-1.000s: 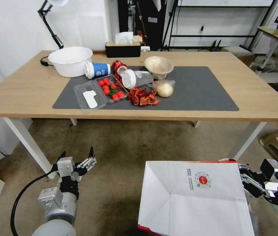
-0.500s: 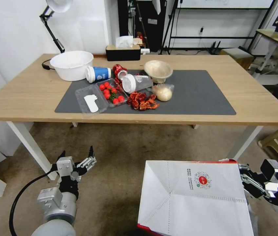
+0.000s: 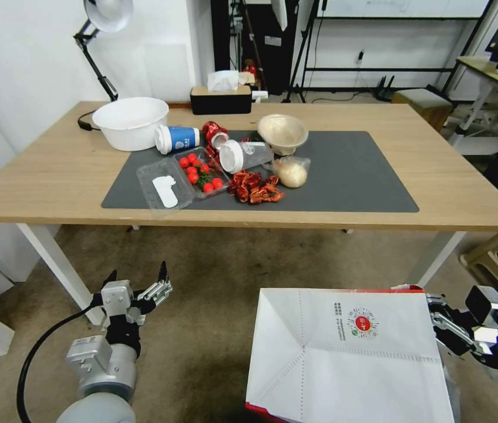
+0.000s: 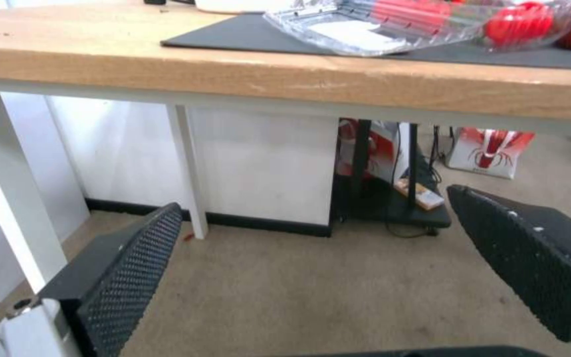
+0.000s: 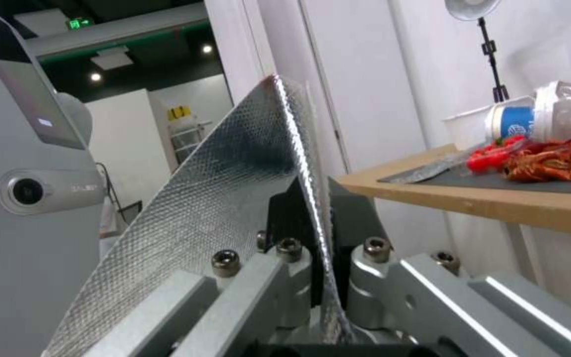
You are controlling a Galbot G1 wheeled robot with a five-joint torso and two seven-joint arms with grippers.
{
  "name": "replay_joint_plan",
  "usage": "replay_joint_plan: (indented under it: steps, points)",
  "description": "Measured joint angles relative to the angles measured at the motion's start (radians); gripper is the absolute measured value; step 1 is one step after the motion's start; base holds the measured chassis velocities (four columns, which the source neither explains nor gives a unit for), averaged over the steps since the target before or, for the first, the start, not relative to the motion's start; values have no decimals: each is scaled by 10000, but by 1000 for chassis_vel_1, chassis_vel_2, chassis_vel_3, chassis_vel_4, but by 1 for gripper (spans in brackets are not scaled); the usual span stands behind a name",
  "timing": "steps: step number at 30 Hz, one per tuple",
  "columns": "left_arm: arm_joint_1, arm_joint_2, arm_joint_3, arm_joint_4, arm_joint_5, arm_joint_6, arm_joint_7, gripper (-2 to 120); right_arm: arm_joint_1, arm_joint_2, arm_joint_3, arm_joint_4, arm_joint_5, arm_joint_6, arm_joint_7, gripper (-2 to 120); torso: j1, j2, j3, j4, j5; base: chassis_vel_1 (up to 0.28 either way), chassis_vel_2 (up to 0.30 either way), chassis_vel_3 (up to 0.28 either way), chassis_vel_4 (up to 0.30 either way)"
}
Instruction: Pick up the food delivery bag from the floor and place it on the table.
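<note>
Already lifted: my right tool is clenched on the foil-lined edge of the food delivery bag, held below and in front of the tabletop. Placement remains. My left tool idles released, beside the bag. Food clutter crowds the grey mat; its right part looks free.

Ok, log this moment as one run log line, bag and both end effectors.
food delivery bag: off floor, below table height | right end effector: shut on bag's foil-lined edge | left end effector: open, empty, low before table
</note>
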Motion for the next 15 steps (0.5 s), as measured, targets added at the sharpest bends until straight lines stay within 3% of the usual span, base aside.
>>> replay_joint_plan:
  steps: [15]
  points:
    - [-26, -3, 11, 67, 5, 15, 3, 100, 64, 4, -50, -48, -20, 2, 0, 0, 343, 815, 474, 0, 0, 0, 0, 0, 0]
